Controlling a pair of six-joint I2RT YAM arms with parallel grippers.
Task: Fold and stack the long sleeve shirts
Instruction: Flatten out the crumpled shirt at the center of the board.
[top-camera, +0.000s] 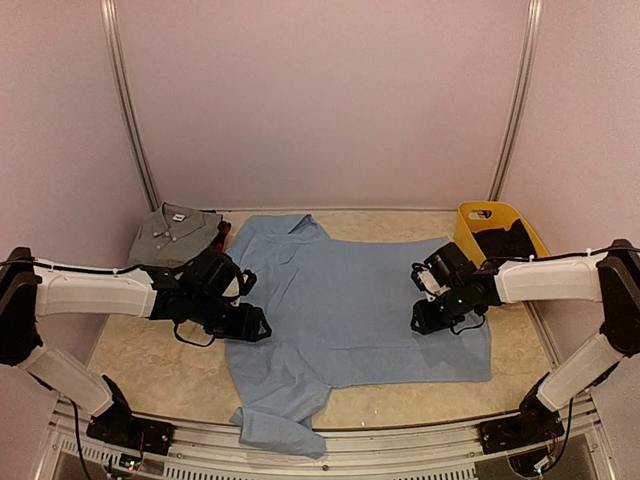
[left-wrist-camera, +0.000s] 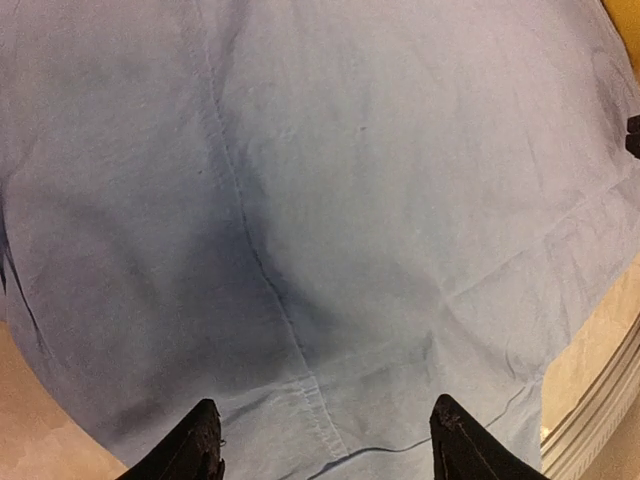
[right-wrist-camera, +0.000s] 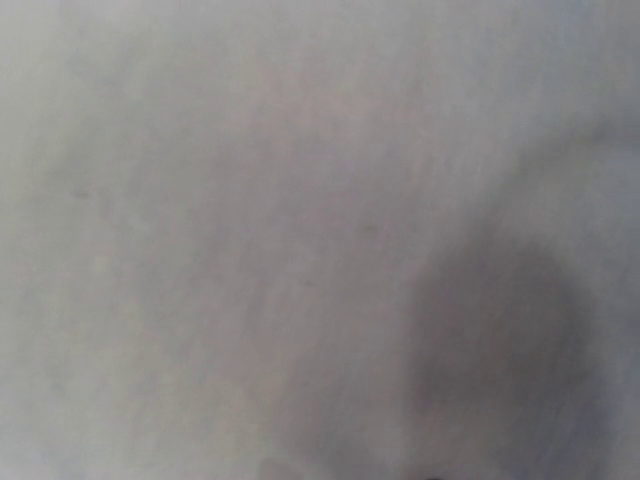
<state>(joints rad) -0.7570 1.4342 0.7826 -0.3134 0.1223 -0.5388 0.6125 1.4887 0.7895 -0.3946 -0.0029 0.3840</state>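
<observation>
- The grey shirt (top-camera: 172, 237) is seen folded at the counter's (top-camera: 150, 360) back left.
- The light blue shirt (top-camera: 350, 300) is laid flat mid-counter, not yet folded or stacked.
- The left pincer (left-wrist-camera: 326, 402) is held spread and empty over it; the right pincer's state cannot be told.

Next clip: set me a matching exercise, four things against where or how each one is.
Things:
1. light blue cloth shirt
2. grey collared cloth shirt
3. yellow plastic basket
4. left pincer

Place or state:
A. far right, at the back
B. open, over blue fabric
C. folded, far left
D. spread across the centre

Pairs: 1-D, 2-C, 3-A, 4-B
</observation>
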